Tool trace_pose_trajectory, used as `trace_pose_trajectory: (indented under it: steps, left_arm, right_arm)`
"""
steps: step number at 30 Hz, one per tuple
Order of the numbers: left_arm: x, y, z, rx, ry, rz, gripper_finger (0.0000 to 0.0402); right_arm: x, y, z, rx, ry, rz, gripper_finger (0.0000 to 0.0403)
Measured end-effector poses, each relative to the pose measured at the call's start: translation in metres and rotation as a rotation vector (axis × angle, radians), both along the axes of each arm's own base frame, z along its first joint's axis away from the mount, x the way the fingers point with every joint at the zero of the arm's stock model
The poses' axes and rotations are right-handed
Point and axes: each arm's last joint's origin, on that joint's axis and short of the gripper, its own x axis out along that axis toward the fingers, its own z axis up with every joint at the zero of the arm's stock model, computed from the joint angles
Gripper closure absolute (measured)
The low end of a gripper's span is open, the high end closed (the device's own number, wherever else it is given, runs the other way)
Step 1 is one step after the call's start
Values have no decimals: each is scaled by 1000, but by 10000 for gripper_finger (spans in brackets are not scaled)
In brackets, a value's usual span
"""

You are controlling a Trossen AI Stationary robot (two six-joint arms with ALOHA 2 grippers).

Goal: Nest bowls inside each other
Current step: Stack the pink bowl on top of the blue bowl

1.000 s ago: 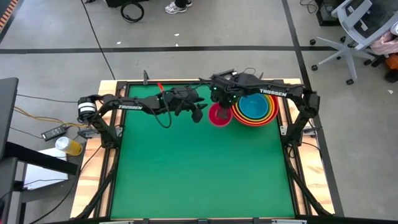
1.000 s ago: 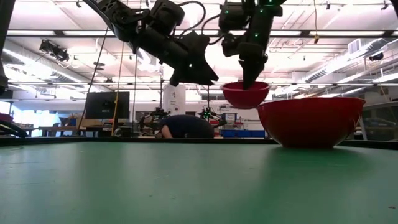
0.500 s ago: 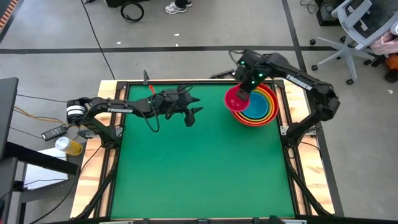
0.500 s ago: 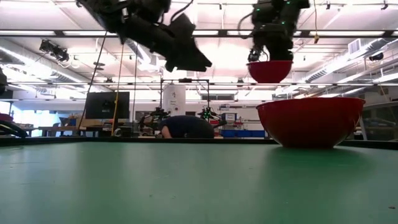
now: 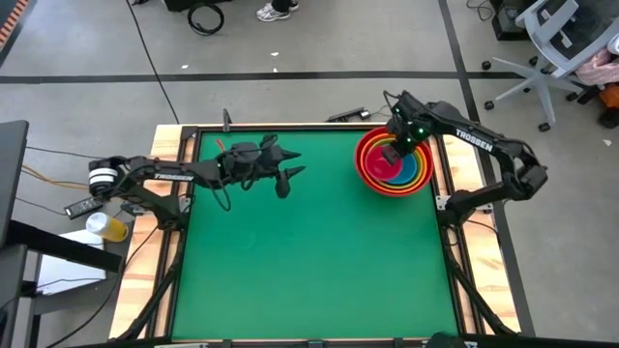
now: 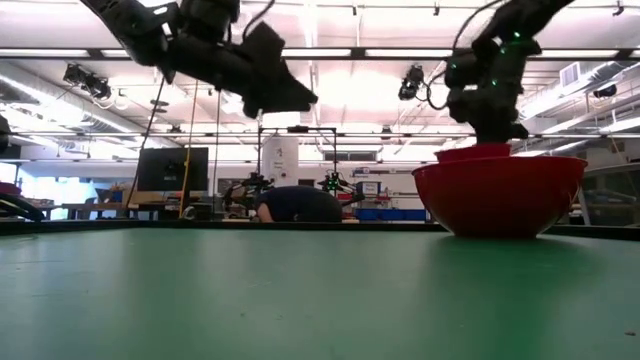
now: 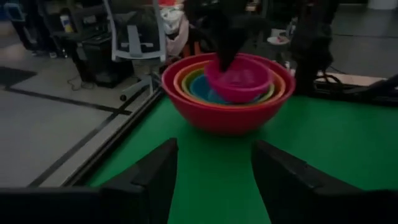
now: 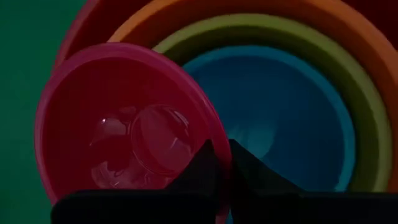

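Four bowls sit nested at the table's far right: red [image 5: 363, 164] outermost, then orange [image 8: 348, 37], yellow-green [image 8: 311, 37] and light blue [image 8: 280, 118]. The small magenta-pink bowl [image 5: 384, 168] is in the stack's opening, toward its left side, with its rim [image 6: 475, 152] above the red bowl's rim [image 6: 500, 168]. My right gripper [image 5: 394, 152] is shut on it from above. I cannot tell whether its base rests on the blue bowl. My left gripper [image 5: 287, 180] hangs open above the green table, left of the stack, with nothing between its fingers [image 7: 155, 177]. My right gripper pinches the pink bowl's rim [image 8: 211, 127] on the side toward the table's right edge. One finger [image 8: 199, 165] is inside the bowl and the other [image 8: 252, 171] outside its wall. The fingers point steeply down. The bowl hangs mouth up, slightly tilted, inside the stack's opening.
The green mat [image 5: 309, 261] lies bare across the middle and near side. A wooden frame [image 5: 172, 203] borders the table. Beyond the far edge are a person bent over [image 6: 295, 203], monitors and office chairs [image 5: 556, 48].
My right gripper has carried the pink bowl from left of the stack toward the table's right edge. It went up over the red bowl's rim and down into the stack's opening, rolling its wrist as it went. My left gripper has drawn back toward the table's left edge.
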Motion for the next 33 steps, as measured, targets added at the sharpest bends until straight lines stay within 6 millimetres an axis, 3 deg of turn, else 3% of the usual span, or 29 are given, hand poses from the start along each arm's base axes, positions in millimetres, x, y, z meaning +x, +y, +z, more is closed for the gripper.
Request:
trace_pose_trajectory:
  steps: [8, 16, 26, 33]
  left_arm:
    - [-10, -6, 14, 22, -16, -15, 196]
    - [-11, -6, 13, 24, 2, -16, 196]
    - [-12, -6, 8, 13, 55, -15, 196]
    - [-11, -5, 12, 25, 8, -12, 196]
  right_arm:
    - [-24, -14, -10, -26, -12, -113, 383]
    - [-42, -23, -10, -28, -1, -136, 383]
    - [-49, -11, -34, -13, -19, -129, 383]
    - [-53, -9, -40, -26, -56, -130, 383]
